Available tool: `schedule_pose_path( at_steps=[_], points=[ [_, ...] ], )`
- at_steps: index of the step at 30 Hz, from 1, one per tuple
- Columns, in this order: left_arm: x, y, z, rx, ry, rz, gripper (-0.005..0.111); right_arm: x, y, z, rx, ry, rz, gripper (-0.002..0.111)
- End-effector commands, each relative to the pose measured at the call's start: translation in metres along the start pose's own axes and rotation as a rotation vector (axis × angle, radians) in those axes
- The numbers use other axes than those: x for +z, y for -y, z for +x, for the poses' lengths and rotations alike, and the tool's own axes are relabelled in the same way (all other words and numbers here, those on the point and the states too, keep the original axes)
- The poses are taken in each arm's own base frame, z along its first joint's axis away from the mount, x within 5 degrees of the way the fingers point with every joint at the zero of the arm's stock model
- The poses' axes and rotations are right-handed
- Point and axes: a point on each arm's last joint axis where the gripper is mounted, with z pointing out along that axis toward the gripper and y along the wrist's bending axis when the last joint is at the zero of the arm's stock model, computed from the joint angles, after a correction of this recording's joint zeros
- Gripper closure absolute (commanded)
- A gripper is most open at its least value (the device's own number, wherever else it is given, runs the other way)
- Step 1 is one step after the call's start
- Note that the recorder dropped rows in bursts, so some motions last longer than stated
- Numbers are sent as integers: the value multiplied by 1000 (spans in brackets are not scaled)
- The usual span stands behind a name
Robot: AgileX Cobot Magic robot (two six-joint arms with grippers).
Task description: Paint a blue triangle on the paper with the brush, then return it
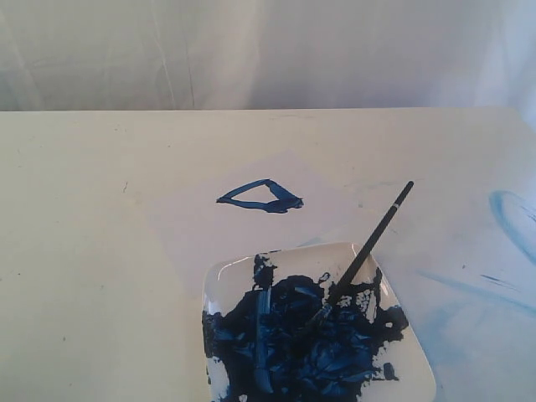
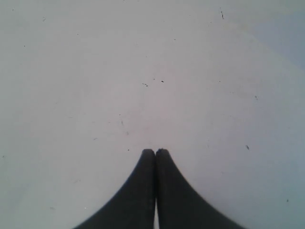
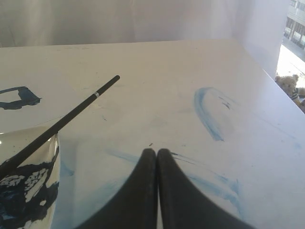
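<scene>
The brush [image 1: 368, 243] lies on the plate [image 1: 219, 276], bristles in the paint [image 1: 301, 343], its handle slanting over the rim toward one o'clock. The triangle [image 1: 276, 203] sits on the paper [image 1: 209, 226], at eleven o'clock from the plate. The right gripper [image 3: 156, 151] and left gripper [image 2: 155, 151] are both clenched on nothing. The right looks nearer the brush. Bare table [image 1: 84, 251] all round should leave easy room to withdraw.

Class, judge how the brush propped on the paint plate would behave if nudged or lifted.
The brush looks thin and straight, so probably light and stiff. Its handle leans on the plate rim, so a nudge may roll it.
</scene>
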Motion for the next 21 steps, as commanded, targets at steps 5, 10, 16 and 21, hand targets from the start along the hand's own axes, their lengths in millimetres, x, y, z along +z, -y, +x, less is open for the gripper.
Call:
schedule_pose_path(
  at_steps=[5,10,16,21],
  points=[
    [1,0,3,-2,-11,0,107,0,0,-1,1,14,5,108],
    [1,0,3,2,-11,-3,107,0,0,-1,1,14,5,108],
    [1,2,3,21,-12,31,107,0,0,-1,1,14,5,108],
    [0,3,3,36,-13,62,107,0,0,-1,1,14,5,108]
  ],
)
